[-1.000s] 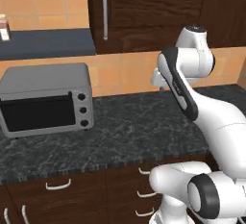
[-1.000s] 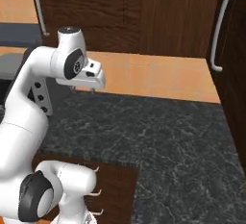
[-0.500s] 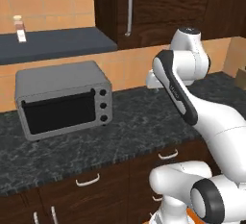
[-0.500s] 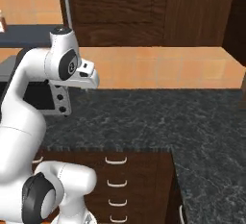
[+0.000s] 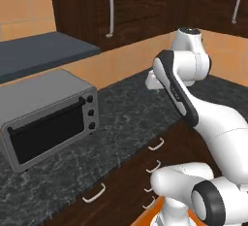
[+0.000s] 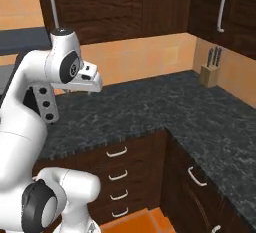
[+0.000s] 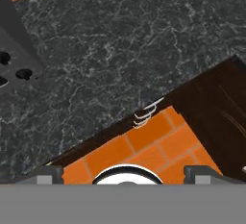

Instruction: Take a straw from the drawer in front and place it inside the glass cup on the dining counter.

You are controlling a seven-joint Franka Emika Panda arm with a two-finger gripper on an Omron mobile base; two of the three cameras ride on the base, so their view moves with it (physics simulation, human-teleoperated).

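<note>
Trouble, to my eye, is waiting mostly in the choice of front: several look-alike fronts are stacking up under the black speckled worktop, and the gripper is hovering high above that worktop with its jaws standing wide apart and nothing between them. If the arm is dropping toward the wrong handle, or coming down too steeply, the fingers could be knocking the stone edge instead of hooking the small curved pull. The toaster oven is sitting at about 9 o'clock from the hand, near enough that a wide swing could be clipping it; the knife block is standing far off at 3 o'clock and is looking safe. The drawer I am taking for the task's own is the top one of the stack, lying at roughly 6 o'clock below the hand; it is showing as a shallow dark-brown front, fully shut, with a thin silver handle. I am guessing the straw is lying inside it, so nothing of the fetching is done yet.
</note>
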